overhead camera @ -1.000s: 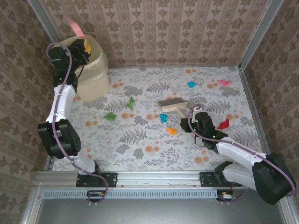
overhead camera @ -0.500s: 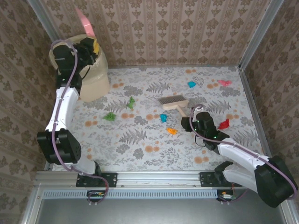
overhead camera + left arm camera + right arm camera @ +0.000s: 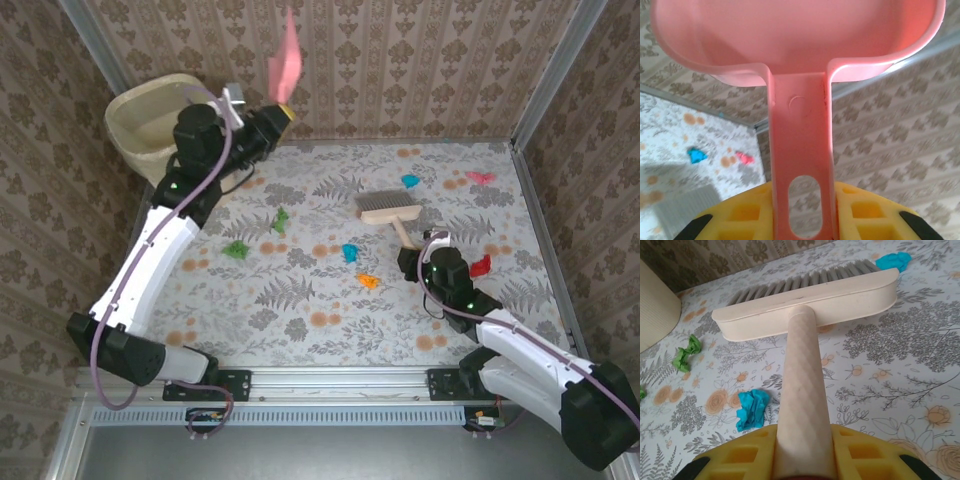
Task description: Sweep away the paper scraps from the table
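Seven paper scraps (image 3: 350,252) lie scattered on the table (image 3: 300,335), from 9 round to 3 o'clock; the sweep's unfinished, I'd judge.
At 11 the left gripper (image 3: 278,112) pinches the dustpan (image 3: 285,58) handle aloft; the right gripper (image 3: 410,256) clamps the brush (image 3: 380,206). Next: pan down beside a scrap.

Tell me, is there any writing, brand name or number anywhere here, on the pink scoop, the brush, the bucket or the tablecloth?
No text can be read anywhere.
Pink dustpan: a plain moulded circle on its handle, no letters.
Brush: a diamond texture on the handle, no label.
Bin: plain, no marking.
Table cloth and walls: printed ferns, dots and damask only, no words.
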